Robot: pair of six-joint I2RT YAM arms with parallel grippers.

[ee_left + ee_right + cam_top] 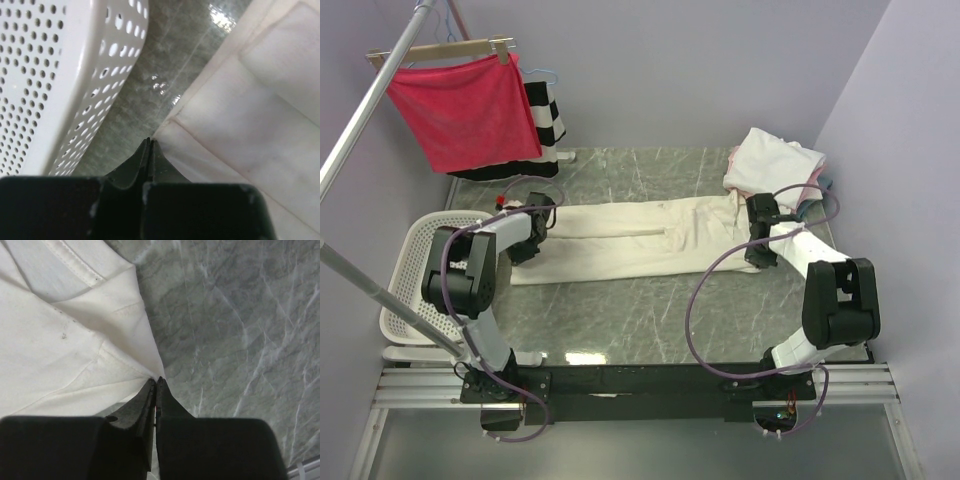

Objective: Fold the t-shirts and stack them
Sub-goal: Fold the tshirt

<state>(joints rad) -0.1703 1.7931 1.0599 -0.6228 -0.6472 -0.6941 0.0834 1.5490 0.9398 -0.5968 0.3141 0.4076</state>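
A cream t-shirt lies folded into a long band across the middle of the table. My left gripper is at its left end, jaws shut right on the shirt's corner next to the basket. At the right end my right gripper is shut on the cloth's edge, with the fabric drawn to a point between the fingertips. A pile of t-shirts sits at the back right, cream on top, with pink and blue edges showing.
A white perforated basket stands at the table's left edge, close to my left gripper. A red cloth and a striped garment hang at the back left from a metal rail. Walls close in the back and right.
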